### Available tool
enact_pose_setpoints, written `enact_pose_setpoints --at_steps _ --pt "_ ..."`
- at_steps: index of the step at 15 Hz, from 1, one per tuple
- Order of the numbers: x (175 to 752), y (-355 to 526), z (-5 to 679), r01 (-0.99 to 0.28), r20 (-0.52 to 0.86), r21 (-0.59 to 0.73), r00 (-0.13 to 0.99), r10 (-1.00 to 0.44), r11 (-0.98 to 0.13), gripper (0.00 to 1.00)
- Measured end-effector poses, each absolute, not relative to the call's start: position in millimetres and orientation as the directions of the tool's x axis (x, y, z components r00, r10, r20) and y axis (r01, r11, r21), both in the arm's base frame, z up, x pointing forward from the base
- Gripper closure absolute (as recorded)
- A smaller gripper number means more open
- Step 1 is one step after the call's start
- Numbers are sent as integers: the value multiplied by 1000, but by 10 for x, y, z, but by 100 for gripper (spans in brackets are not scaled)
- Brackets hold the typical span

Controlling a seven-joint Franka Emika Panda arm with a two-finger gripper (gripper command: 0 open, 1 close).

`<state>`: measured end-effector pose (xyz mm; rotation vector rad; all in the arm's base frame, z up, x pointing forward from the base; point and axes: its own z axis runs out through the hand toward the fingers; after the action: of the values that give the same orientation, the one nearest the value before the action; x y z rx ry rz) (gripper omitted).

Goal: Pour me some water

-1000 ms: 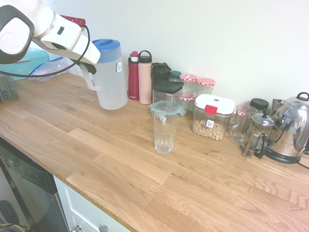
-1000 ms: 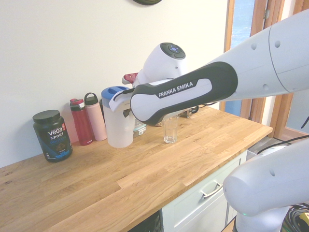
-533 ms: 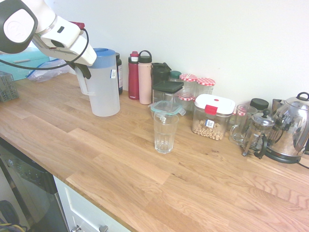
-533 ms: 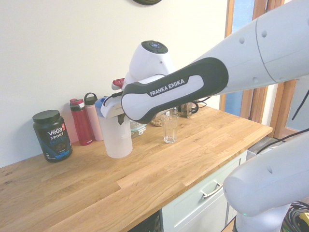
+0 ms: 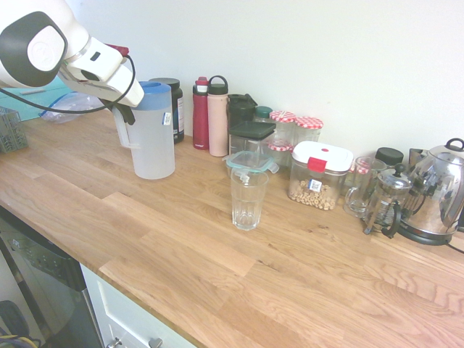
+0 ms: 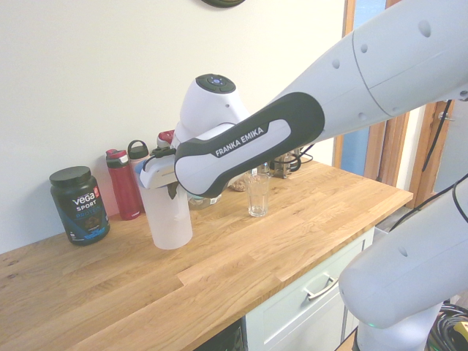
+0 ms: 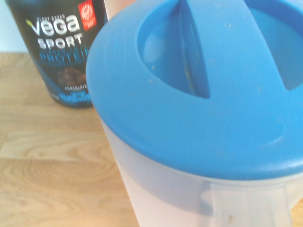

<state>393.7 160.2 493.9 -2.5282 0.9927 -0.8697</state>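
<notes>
Moved away from the glass point(image 5: 248, 199), the pitcher point(image 5: 153, 130) stands upright, jaws pinching its handle point(image 5: 121, 125). Beside it, a tub point(image 6: 79, 204) reads "Vega Sport".

Bright, even daylight in both exterior views; soft, faint shadows on the counter point(image 5: 217, 246). White wall slightly overexposed. Kettle point(image 5: 435, 192), far from the gripper point(image 5: 123, 109), shows specular glare. Wide-angle bending at frame edges. Wrist view soft: pitcher lid point(image 7: 199, 94) blurred close up, tub point(image 7: 59, 47) label sharper.
</notes>
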Motion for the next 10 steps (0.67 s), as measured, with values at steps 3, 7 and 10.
enact_pose_setpoints --at_steps 3,7,10 --pt "3969 1607 4870 -523 426 -457 582 -693 -720 100" --pt "3966 1601 4803 -527 431 -450 579 -692 -721 0" --pt "3975 1596 4763 -523 440 -455 572 -693 -721 0"
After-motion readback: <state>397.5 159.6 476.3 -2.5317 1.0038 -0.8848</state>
